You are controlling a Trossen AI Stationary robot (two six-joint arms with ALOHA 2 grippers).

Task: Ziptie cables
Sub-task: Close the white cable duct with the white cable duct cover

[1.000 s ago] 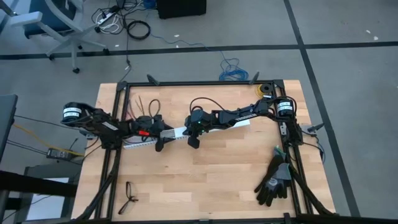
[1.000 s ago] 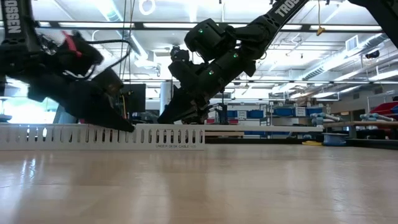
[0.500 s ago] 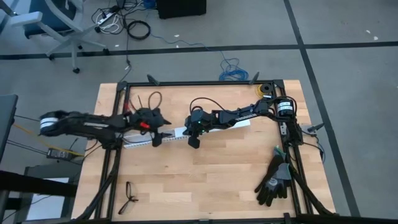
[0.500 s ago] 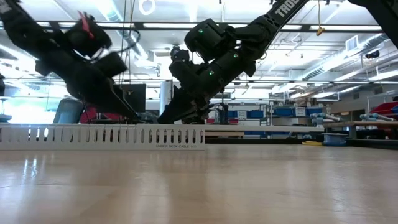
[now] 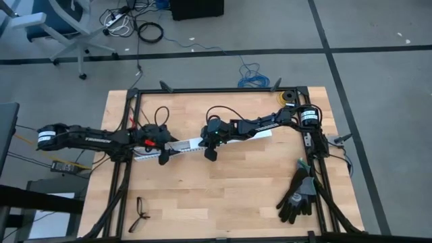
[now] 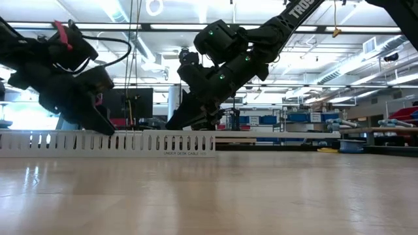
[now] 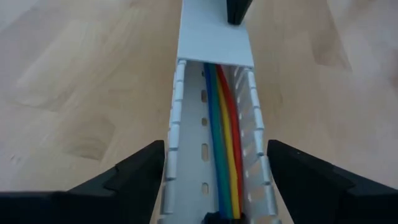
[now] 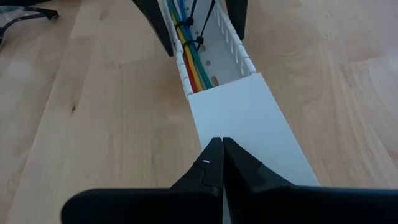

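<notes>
The cables (image 7: 221,137), blue, green, yellow and red, lie lengthwise inside a long white slotted channel (image 5: 189,145) on the wooden table. Black ties bind them (image 8: 189,59) farther along. A flat white cover (image 8: 242,124) closes the channel's right part. My left gripper (image 7: 216,146) is open over the uncovered part, one finger outside each slotted wall; I cannot tell whether they touch. My right gripper (image 8: 217,144) is shut, its tips on the cover near that cover's left end. In the high view the left gripper (image 5: 163,154) is left of the right gripper (image 5: 210,150). My right gripper presses its shut fingertips (image 8: 214,163) down on the white cover's top face (image 8: 233,134), near the cover's open end. It comes slanting down from the table's right, pointing along the channel. The covered channel (image 6: 130,140) lies flat on the table.
A pair of black gloves (image 5: 297,196) lies near the table's right near corner. A small black object (image 5: 140,212) lies by the left near corner, and a roll (image 5: 289,96) sits at the far right. Black frame rails (image 5: 121,189) run along the edges. Bare wood lies nearer.
My left gripper rose off the channel, then came down again over it a little farther toward the table's left, with that arm's elbow moving farther out to the left. The right gripper and the channel kept still.
</notes>
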